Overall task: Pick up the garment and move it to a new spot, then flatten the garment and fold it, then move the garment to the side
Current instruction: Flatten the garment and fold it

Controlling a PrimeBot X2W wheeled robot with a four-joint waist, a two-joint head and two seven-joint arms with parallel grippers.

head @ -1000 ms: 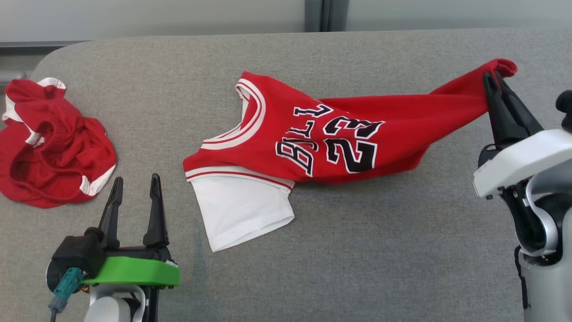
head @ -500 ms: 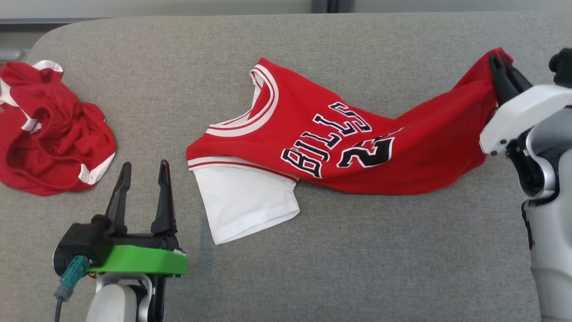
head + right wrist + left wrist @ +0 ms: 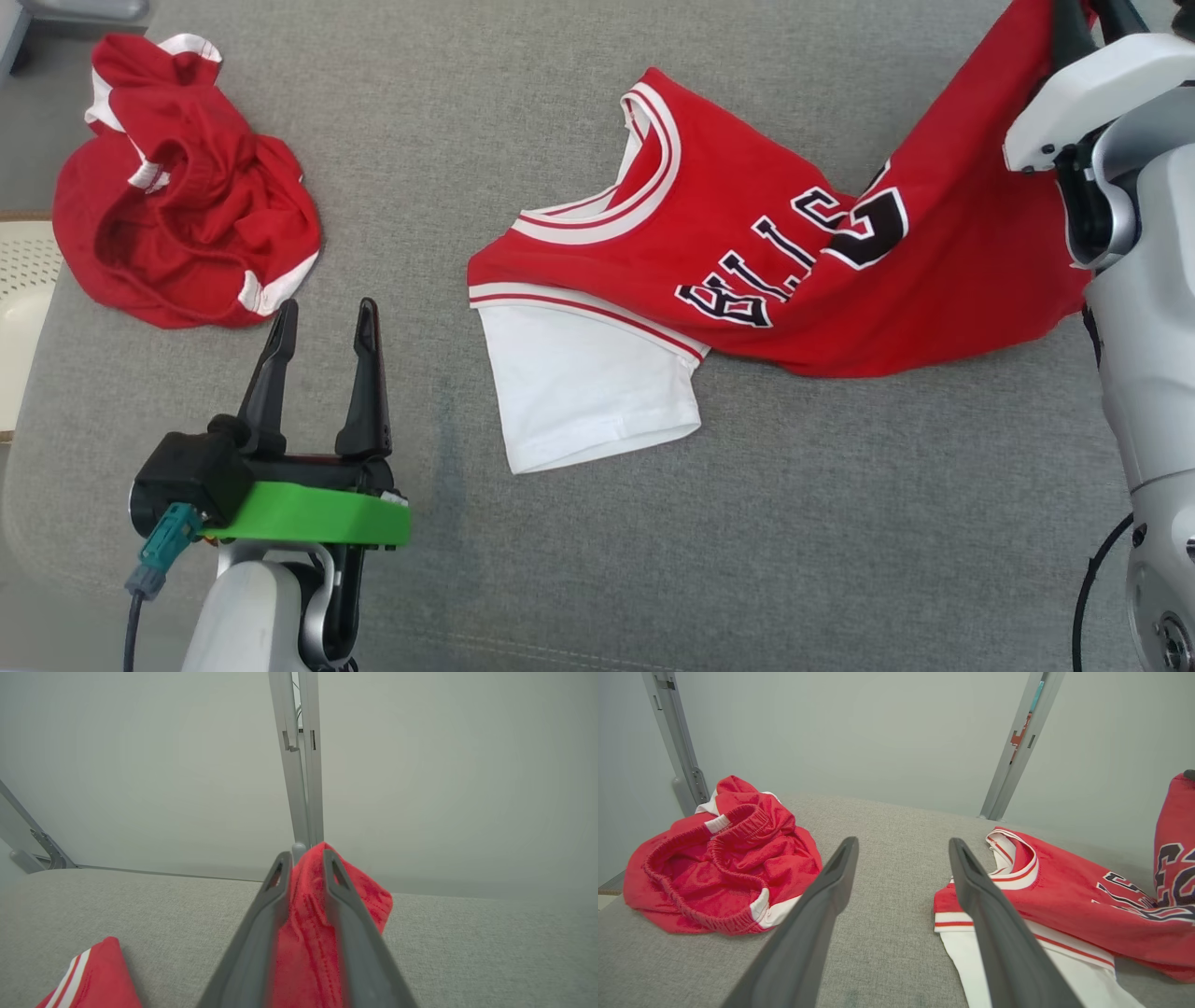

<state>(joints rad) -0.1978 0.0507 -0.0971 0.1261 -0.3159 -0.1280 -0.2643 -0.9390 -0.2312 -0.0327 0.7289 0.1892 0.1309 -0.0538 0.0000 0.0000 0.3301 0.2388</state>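
Looks like a lab test bay: grey fabric-topped table (image 3: 747, 560), plain pale panel walls (image 3: 854, 732), bare aluminium frame posts (image 3: 292, 788).

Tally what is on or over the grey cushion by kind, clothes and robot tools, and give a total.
Jerseys: 1, the red jersey with a white sleeve.
Shorts: 1, the crumpled red shorts.
Tools: 2, the left tool and the right tool.
Total: 4.
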